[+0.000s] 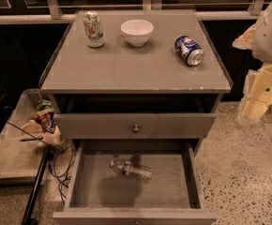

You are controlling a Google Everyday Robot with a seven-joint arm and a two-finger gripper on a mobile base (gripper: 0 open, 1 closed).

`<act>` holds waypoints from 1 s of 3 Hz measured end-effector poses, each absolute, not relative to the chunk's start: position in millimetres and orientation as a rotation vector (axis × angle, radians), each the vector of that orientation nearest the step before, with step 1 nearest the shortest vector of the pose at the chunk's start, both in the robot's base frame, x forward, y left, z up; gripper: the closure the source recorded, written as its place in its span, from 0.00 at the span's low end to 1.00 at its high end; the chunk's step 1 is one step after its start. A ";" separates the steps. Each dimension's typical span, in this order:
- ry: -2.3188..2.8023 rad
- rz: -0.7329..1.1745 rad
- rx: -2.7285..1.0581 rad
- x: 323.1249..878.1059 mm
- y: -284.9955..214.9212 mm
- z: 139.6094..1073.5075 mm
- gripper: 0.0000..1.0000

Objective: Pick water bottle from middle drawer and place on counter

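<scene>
The water bottle [131, 169] is being shown lying on its side on the flat floor of the middle drawer [86, 191], toward the back of the tray and about midway between the side walls, touching neither. The drawer is being presented pulled out, so the bottle is being left exposed from above. It is being seen as small, clear and ribbed, with a coloured label band around its middle and its narrower end apparently toward the left of the view. The gripper [262, 93] is being held at the right edge of the view, beside the cabinet and well apart from the bottle; it is spread open. By this showing the task is being judged barely begun: reaching, grasping, lifting and placing are all being left to do. The worktop [126, 74] is being occupied along its back by an upright green can [93, 28], a white bowl [137, 32] and a toppled blue can [189, 50].
</scene>
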State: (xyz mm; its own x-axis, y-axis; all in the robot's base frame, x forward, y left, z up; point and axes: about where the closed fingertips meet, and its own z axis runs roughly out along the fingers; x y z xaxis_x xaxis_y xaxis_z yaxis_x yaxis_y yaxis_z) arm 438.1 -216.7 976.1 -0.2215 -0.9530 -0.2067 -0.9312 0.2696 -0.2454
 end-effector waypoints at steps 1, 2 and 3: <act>2.232 -0.098 -1.725 438.1 -216.7 976.2 0.00; 2.222 -0.062 -1.724 436.2 -209.9 956.8 0.00; 2.163 0.017 -1.720 424.6 -195.0 924.2 0.00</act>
State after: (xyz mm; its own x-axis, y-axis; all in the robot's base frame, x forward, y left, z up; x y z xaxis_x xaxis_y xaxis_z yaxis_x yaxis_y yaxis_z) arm 424.6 -195.0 924.2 -0.1821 -0.9377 -0.2958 -0.9423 0.2524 -0.2201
